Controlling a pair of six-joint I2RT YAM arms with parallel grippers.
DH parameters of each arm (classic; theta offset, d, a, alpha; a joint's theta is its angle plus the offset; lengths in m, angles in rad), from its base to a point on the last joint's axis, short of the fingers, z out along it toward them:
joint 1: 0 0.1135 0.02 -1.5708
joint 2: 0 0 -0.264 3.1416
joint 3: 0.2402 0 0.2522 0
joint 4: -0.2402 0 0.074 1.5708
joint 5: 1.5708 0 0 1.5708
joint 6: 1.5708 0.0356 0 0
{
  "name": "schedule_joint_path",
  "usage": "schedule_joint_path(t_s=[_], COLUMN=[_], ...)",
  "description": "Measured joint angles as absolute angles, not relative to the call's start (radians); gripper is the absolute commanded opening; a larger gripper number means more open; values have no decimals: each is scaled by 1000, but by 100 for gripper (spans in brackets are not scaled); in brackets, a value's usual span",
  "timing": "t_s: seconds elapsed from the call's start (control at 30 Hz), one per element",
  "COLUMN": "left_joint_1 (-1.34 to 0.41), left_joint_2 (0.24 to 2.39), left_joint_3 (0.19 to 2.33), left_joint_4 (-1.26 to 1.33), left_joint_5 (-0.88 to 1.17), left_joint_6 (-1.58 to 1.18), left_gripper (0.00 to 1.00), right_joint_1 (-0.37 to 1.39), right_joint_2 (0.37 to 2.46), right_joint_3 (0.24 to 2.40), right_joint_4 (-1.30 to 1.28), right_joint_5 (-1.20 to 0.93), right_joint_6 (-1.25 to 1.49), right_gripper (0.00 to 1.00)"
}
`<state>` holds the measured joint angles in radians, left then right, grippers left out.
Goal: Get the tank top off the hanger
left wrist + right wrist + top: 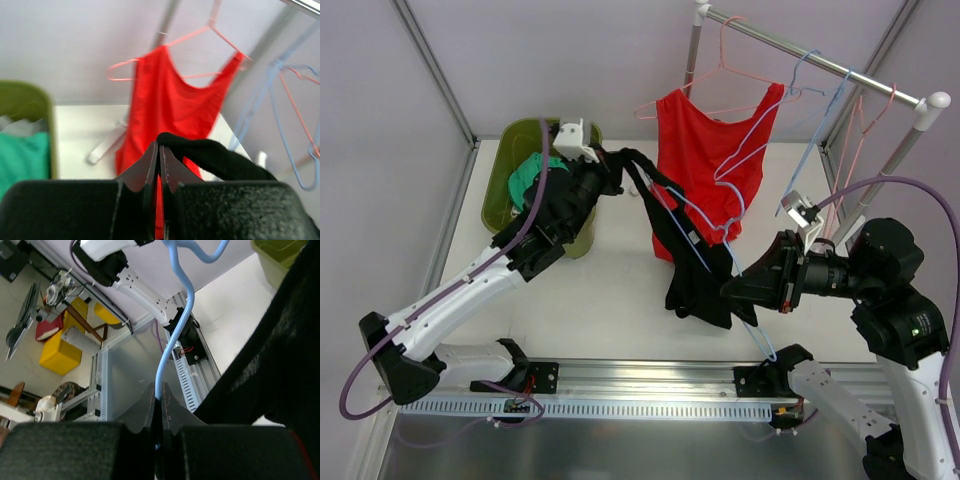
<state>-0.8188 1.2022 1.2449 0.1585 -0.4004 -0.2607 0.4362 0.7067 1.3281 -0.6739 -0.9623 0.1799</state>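
A black tank top [700, 285] hangs over a light blue hanger [752, 328] between the two arms, above the white table. At the garment's upper left end, my left gripper [620, 162] is shut on a strap. The left wrist view shows that gripper [159, 145] pinching the black fabric [220, 157], which trails off to the right. To the lower right of the garment, my right gripper [728, 290] is shut on the hanger's wire. In the right wrist view the blue hanger [175, 340] rises from the shut gripper [158, 392], with the black tank top [270, 370] at the right.
A red tank top [705, 160] on a pink hanger hangs from the metal rack [800, 50] behind the black one. More blue and pink hangers [840, 110] hang on the rack's right end. A green bin [520, 140] holding green cloth [525, 175] stands at the back left.
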Motion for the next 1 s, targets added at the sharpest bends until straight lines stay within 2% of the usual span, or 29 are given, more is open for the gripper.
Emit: schedule_joint_path(t_s=[0.1, 0.23, 0.67, 1.0], left_joint_1=[-818, -819, -818, -818], left_joint_2=[1135, 1081, 1091, 1020], left_joint_3=[1207, 1192, 1192, 1275], left_joint_4=[128, 107, 75, -12], left_joint_5=[-535, -602, -271, -478], left_joint_6=[-301, -325, -351, -310], left_gripper=[0, 0, 0, 0], right_joint_1=[437, 440, 451, 469], right_joint_2=[692, 668, 632, 756], right_joint_3=[1313, 1311, 1278, 1233], right_joint_4=[-689, -690, -542, -512], right_joint_5=[-1024, -1091, -1220, -1205], right_joint_6=[117, 70, 88, 111], right_gripper=[0, 0, 0, 0])
